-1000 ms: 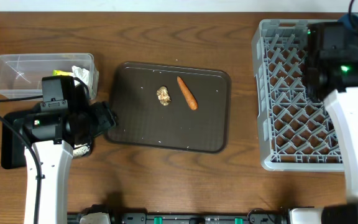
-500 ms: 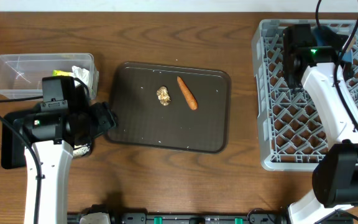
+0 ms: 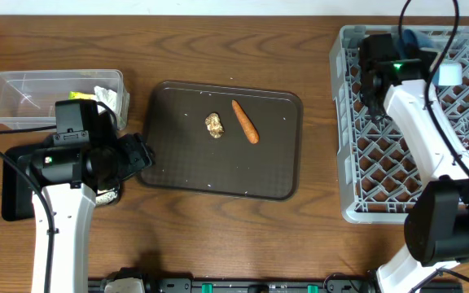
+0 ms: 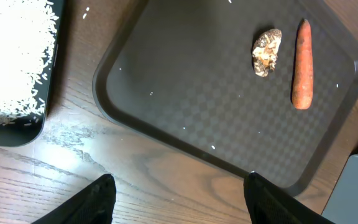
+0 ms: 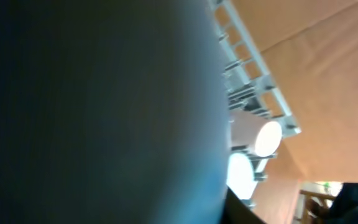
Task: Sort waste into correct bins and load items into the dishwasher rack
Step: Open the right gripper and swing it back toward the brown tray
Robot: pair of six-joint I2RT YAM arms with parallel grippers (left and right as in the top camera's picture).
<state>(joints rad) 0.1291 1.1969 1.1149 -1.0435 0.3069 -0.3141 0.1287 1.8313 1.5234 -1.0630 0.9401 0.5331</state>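
Our left gripper (image 4: 179, 186) wide and empty at the brown tray (image 4: 185, 93) edge, carrot (image 4: 302, 65) and food scrap (image 4: 266, 53) on it, blue blur (image 5: 92, 112) hiding our right gripper (image 3: 373, 65), we cannot tell its grip.

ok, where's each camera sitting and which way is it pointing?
Overhead: above the table, straight down; left arm, right arm, serving tray, rack.
Left wrist: beside the tray's left edge, looking down; left gripper at bottom edge.
Right wrist: close against a blurred blue surface, rack wall beyond; fingers unseen.
Shared: overhead and left wrist both show carrot and scrap.
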